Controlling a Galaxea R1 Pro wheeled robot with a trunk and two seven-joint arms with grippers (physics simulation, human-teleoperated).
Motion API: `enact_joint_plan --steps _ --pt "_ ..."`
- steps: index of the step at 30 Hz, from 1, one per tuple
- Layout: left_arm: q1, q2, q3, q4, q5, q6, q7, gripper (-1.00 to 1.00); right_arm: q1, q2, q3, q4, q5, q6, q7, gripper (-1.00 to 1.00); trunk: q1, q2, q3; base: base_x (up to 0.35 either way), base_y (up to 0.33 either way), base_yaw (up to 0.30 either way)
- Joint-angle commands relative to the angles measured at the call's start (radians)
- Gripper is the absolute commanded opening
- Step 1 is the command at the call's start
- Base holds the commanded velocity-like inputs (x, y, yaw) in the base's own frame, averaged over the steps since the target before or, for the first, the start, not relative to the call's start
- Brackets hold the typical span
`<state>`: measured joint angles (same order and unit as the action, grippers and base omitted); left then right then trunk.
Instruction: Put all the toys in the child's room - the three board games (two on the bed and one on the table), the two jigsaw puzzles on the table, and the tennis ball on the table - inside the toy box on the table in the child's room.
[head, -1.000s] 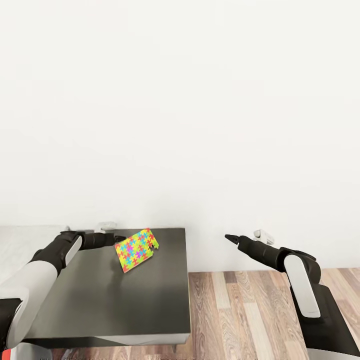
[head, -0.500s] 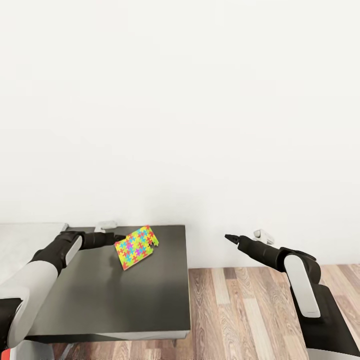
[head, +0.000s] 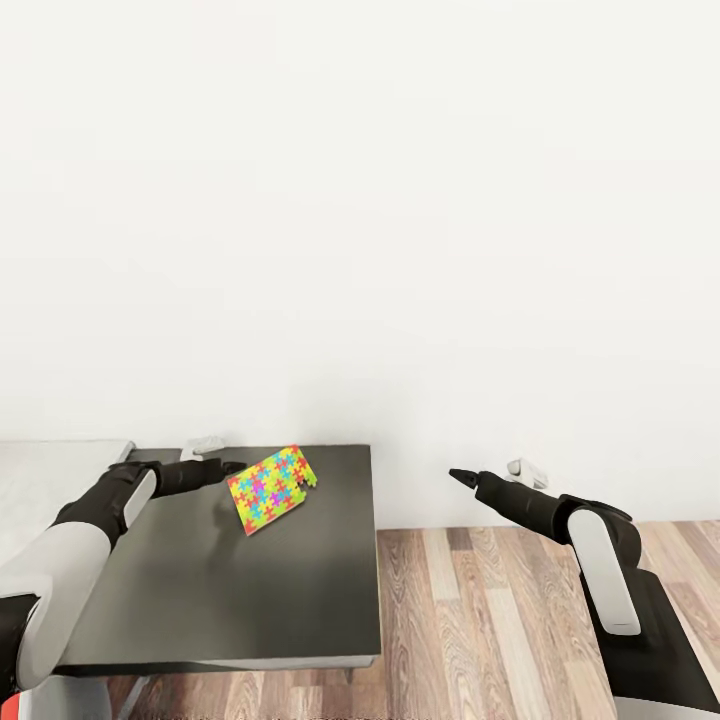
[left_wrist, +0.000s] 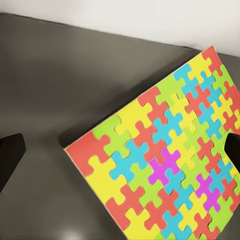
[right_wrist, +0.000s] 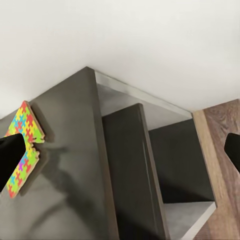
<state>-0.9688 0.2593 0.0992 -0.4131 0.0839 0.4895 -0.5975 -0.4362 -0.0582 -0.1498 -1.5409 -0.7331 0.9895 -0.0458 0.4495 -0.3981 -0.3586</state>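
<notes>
Left claw (head: 232, 470) shut on tilted jigsaw puzzle (head: 271, 490), above dark shelf section (head: 250, 590).

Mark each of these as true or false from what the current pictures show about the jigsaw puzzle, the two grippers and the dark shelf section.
1. The jigsaw puzzle is tilted above the dark shelf section. True.
2. The right gripper grips the puzzle. False: it hangs over the wood floor, holding nothing.
3. The left gripper is at the puzzle's edge. True.
4. A tennis ball lies on the shelf section. False: only the puzzle is over it.
</notes>
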Motion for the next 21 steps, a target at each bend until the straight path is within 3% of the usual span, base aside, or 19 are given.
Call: enact_joint_plan --steps 1,21 --pt "-0.001 0.000 0.003 0.000 0.008 0.009 -0.001 1.00 -0.001 0.000 -0.001 -0.001 -0.006 0.005 -0.005 1.00 0.000 -0.002 -0.003 0.000 0.000 0.000" --pt "-0.001 -0.003 0.004 -0.001 0.008 0.010 -0.001 1.00 0.000 0.001 -0.001 -0.001 -0.006 0.005 -0.005 1.00 0.000 -0.002 -0.036 0.041 -0.032 0.000"
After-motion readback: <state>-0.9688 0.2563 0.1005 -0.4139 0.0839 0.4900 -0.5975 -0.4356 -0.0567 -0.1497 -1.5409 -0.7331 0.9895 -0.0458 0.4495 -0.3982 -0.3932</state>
